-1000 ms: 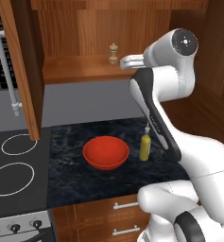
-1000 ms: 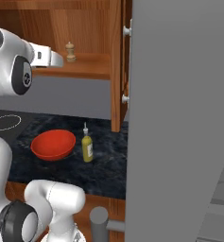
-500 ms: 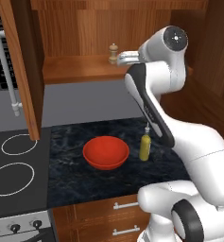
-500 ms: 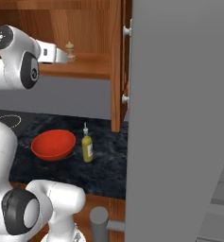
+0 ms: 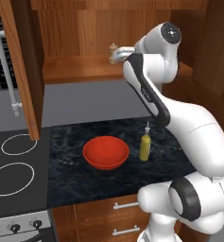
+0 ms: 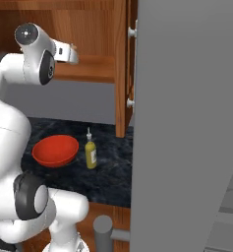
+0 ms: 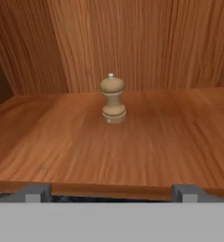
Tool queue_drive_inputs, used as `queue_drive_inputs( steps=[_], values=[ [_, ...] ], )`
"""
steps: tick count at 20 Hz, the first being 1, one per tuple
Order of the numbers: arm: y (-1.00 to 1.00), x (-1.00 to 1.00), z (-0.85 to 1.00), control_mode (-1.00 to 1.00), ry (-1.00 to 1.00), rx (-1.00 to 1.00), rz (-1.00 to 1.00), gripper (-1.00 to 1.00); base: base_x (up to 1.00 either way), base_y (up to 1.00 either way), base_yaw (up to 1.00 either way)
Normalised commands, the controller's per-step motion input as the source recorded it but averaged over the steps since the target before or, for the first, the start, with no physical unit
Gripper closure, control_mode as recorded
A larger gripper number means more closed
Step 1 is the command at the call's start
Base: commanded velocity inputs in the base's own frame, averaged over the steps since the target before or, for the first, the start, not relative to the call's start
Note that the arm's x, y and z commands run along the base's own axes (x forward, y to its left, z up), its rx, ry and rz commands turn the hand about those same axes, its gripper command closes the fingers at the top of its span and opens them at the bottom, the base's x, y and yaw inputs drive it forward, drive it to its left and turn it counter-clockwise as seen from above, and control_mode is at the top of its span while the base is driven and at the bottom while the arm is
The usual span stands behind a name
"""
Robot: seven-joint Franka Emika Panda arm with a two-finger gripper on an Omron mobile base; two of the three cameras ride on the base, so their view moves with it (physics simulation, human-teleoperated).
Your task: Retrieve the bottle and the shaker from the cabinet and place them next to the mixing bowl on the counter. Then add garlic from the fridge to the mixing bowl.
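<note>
On the counter (image 5: pixel 75 165), nearest the base: one red bowl (image 5: pixel 105 152), round, shallow, nothing visible inside. Just beside it on the fridge side, one yellow bottle (image 5: pixel 144 144), upright, thin pale nozzle on top, not touching the bowl. Dark marbled stone bare in front of both and behind them up to the grey wall. Stove (image 5: pixel 12 177) flush against the counter's far-left edge, two white rings drawn on it. Drawer fronts below the counter lip, two handles in sight.

Higher up, open cabinet: one door (image 5: pixel 20 66) swung out at the left with a long pale handle, another door edge at the right in the right base view, close to the big grey fridge (image 6: pixel 187 123) wall. Shelf (image 7: pixel 132 151) wide and bare on both sides of its one object; front lip running straight across the bottom of the hand view, wood back panel upright behind.

At that lip, gripper (image 7: pixel 111 191) level with the shelf, jaws spread as wide as they go, holding nothing, both tips still short of the board's edge.

Farther in, mid-shelf: one shaker (image 7: pixel 113 99), pale wood, turned waist, round cap with a small white knob, standing upright, centred between the tips and well clear of the back panel. Seen too in the left base view (image 5: pixel 113 48), just past the hand.
</note>
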Motion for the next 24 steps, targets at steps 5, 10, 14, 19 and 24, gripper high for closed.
queue_drive_inputs(
  steps=[5, 10, 14, 19, 24],
  values=[
    [0.00, 0.52, -0.01, -1.00, 0.00, 0.02, 0.06, -1.00, 0.00, 0.00, 0.00],
    [0.00, 0.60, -0.06, -1.00, 0.00, 0.00, 0.04, -1.00, 0.00, 0.00, 0.00],
    [0.07, 0.48, -0.09, -1.00, 0.00, 0.00, 0.02, -1.00, 0.00, 0.00, 0.00],
    [0.22, 0.35, -0.09, -1.00, 0.00, 0.00, 0.00, -1.00, 0.00, 0.00, 0.00],
    [0.15, 0.36, -0.04, -1.00, 0.00, -0.02, -0.02, -1.00, 0.00, 0.00, 0.00]
  ],
)
